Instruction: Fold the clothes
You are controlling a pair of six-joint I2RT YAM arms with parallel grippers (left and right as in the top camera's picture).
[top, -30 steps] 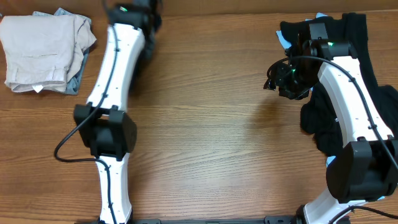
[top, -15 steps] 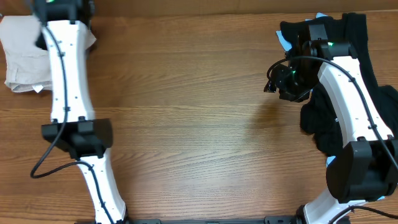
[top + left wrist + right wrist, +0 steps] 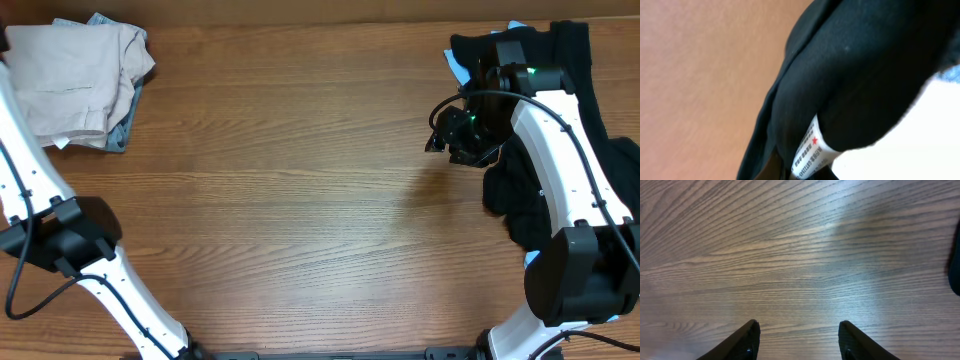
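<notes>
Garments, assorted, on a wooden table (image 3: 300, 200). Item in hand was the black T-shirt (image 3: 865, 65), its white label (image 3: 810, 150) showing, bunched hard against the left wrist camera. The left gripper sat beyond the overhead edge with its jaws together, apparently pinching this fabric so the shirt hung clear of the wood. The left arm (image 3: 25, 170) ran along the far left, near the finished stack: a beige garment (image 3: 65, 85) folded atop a grey-blue one (image 3: 122, 133), parked in the corner, probably to leave the middle free for folding. The right gripper (image 3: 800, 340) hovered low over bare wood, jaws apart and holding nothing, likely placed to take a hem. An unfolded dark heap (image 3: 585, 60) lay beneath the right arm, a light-blue edge (image 3: 452, 62) peeking out.
</notes>
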